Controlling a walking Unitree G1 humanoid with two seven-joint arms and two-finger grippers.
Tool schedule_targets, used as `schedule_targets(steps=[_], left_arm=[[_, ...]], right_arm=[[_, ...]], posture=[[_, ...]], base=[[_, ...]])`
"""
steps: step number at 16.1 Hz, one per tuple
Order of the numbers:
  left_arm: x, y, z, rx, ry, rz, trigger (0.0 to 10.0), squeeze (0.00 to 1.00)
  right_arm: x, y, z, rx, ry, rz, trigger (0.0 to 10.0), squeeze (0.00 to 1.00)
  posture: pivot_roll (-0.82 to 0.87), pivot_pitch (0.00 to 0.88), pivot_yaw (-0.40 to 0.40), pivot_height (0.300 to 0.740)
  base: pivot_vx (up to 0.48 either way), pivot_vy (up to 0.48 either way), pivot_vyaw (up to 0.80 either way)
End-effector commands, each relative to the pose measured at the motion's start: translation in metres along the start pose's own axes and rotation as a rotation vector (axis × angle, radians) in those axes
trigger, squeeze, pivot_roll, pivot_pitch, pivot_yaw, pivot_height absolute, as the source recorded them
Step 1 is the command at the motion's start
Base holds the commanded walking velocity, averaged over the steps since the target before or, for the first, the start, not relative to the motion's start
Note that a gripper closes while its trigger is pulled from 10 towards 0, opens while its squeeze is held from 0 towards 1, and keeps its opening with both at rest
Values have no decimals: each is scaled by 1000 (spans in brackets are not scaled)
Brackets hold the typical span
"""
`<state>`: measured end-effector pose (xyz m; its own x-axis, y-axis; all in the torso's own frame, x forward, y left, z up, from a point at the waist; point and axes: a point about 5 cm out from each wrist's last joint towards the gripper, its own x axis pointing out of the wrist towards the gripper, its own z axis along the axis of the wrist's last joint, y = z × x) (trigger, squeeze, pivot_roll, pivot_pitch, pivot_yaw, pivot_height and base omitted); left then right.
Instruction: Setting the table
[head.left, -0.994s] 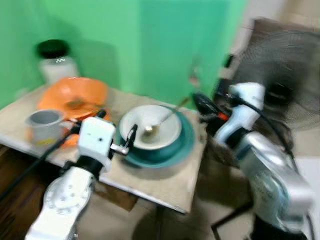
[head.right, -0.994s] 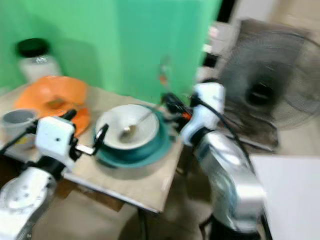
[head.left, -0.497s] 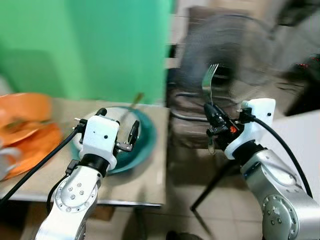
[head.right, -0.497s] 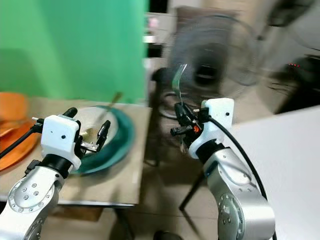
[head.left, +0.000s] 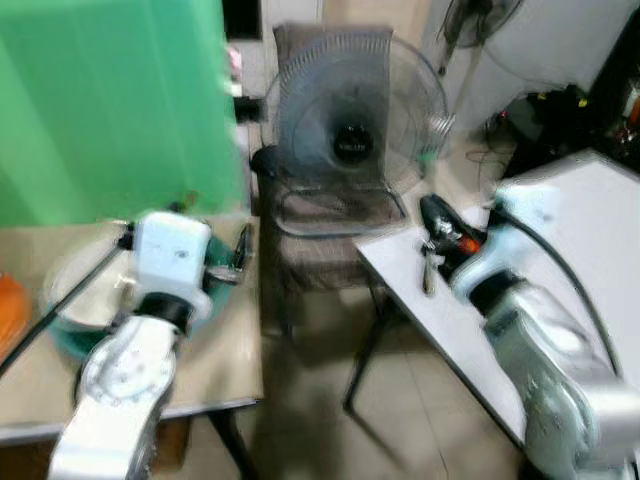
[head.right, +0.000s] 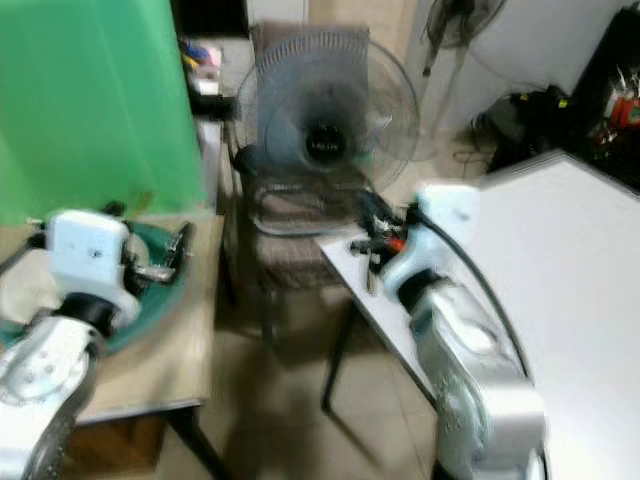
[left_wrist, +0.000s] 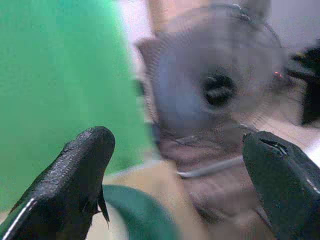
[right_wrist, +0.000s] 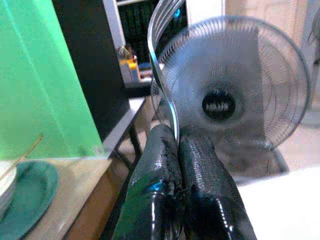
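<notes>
My right tool is clenched on the fork, held over the near corner of the white desk | my left tool is released, above the teal plate on the wooden desk | a fan stands behind.

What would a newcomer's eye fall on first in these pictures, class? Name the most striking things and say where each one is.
The right claw, raised over the near corner of a white table, is shut on a metal fork whose tines point up. Behind it a big grey fan stands on a chair between the two tables. To the left, the open left claw hovers by a teal plate on a wooden table before a green wall.
</notes>
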<state>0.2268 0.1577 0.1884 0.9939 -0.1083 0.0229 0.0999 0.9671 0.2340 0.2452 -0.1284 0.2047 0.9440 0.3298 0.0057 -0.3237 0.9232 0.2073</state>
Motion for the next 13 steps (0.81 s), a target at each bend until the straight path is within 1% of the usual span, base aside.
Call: schedule_targets(steps=[1, 3, 4, 6, 8, 10, 13], left_arm=[[0, -2, 3, 5, -6, -11, 10000, 0], [0, -2, 1, -18, 2, -3, 10000, 0], [0, -3, 2, -7, -11, -10, 10000, 0], [2, -4, 1, -10, -12, -18, 10000, 0], [7, -6, -2, -19, 6, -30, 10000, 0], [9, -7, -3, -10, 10, -39, 10000, 0], [11, -7, -3, -10, 0, -39, 10000, 0]], right_arm=[[0, -3, 4, -1, -9, -19, 10000, 0], [1, -6, 2, -2, 5, -44, 10000, 0], [0, -7, 3, 0, 8, -71, 10000, 0], [-1, -10, 1, -8, 19, -103, 10000, 0], [-4, -16, -4, -27, 50, -166, 10000, 0], [-4, -18, -7, -52, 70, -183, 10000, 0], [-2, -20, -8, -61, 92, -190, 10000, 0]], posture=[[-79, 0, -23, 740], [-86, 0, -26, 740], [-95, 0, -21, 740], [-101, 0, -18, 740], [-111, 0, -7, 740], [-115, 2, -2, 740], [-118, 6, 2, 740]], base=[[0, 0, -800], [0, 0, -800], [0, 0, -800], [0, 0, -800], [0, 0, -800], [0, 0, -800], [0, 0, -800]])
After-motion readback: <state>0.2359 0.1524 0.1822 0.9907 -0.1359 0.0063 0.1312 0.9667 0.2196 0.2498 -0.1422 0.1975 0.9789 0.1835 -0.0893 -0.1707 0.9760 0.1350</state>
